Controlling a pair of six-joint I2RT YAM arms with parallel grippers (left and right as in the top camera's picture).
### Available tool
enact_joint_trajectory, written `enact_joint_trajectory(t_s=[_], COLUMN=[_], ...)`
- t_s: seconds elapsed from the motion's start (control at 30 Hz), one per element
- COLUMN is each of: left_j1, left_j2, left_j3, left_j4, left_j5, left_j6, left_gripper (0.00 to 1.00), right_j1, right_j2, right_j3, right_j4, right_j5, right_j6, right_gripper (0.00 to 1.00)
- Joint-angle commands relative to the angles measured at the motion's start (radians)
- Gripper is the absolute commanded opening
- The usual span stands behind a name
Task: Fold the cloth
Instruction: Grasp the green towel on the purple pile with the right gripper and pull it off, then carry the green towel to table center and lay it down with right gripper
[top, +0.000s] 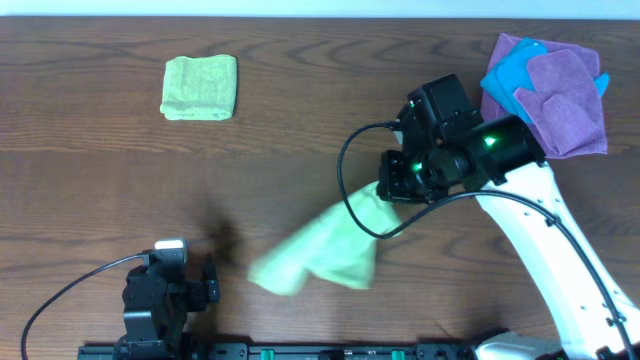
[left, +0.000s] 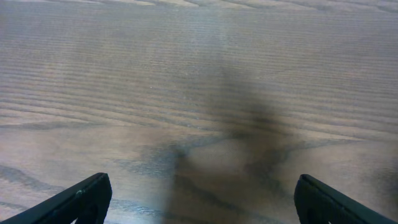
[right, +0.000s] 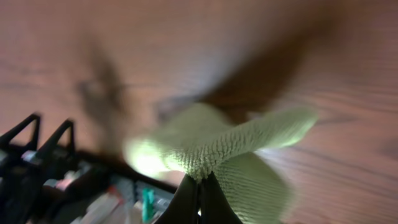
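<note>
Right fingers (right: 185, 204) pinch the plain yellow-green cloth (top: 320, 255) over the table (top: 300, 120).

Wad (top: 199, 88) back-left, pile (top: 560, 100) back-right, cloth (top: 318, 252) front-centre held over table (top: 90, 190).

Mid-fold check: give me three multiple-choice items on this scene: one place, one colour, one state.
1. Where does the wad lie?
A) at the near edge
B) far left of the table
C) under the right arm
2. What colour shows among the purple cloths?
A) red
B) white
C) blue
3. The right end effector is:
A) shut on the cloth
B) open over bare table
C) shut on the wad
B: it sits alone at far left.
C: a blue cloth peeks out.
A: its jaws pinch the cloth.
</note>
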Motion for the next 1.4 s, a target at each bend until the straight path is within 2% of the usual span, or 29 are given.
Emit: enact_joint_trajectory(t_s=[0.0,0.17,0.27,0.4,0.57,0.77,1.1,1.27,1.37], left_j1=[-0.004,-0.004,-0.004,-0.004,-0.004,-0.004,-0.004,-0.004,-0.004], left_j2=[-0.006,-0.006,-0.006,-0.006,-0.006,-0.006,-0.006,-0.006,-0.006], left_j3=[-0.043,-0.043,-0.044,-0.044,-0.044,-0.044,-0.044,-0.044,-0.043], left_j4=[-0.039,-0.039,-0.039,-0.039,-0.039,-0.039,-0.039,-0.039,-0.039], left_j5=[-0.007,-0.007,-0.007,-0.007,-0.007,-0.007,-0.007,-0.007,-0.007], left_j6=[0.017,0.017,0.017,0.017,0.017,0.017,0.017,0.017,0.017], left_gripper=[0.95,0.95,0.95,0.95,0.95,0.95,0.95,0.95,0.95], right_j1=[0.008,0.014,0.026,0.026,-0.035,-0.161,-0.185,-0.215,-0.25], right_j2=[-0.074,-0.177,-0.186,-0.187,-0.203,-0.208,-0.207,-0.208,-0.21], right_j3=[0.003,0.003,0.003,0.003,0.003,0.003,0.003,0.014,0.031], right_j4=[0.013,-0.024,-0.072,-0.167,-0.257,-0.279,-0.263,-0.275,-0.336], right_j5=[0.216,0.14,0.068,0.079,0.32,0.547,0.584,0.811,0.841], right_j6=[0.068,0.128,0.13,0.13,0.136,0.133,0.066,0.068,0.065], right_gripper=[0.01,0.01,0.01,0.01,0.01,0.01,0.01,0.01,0.01])
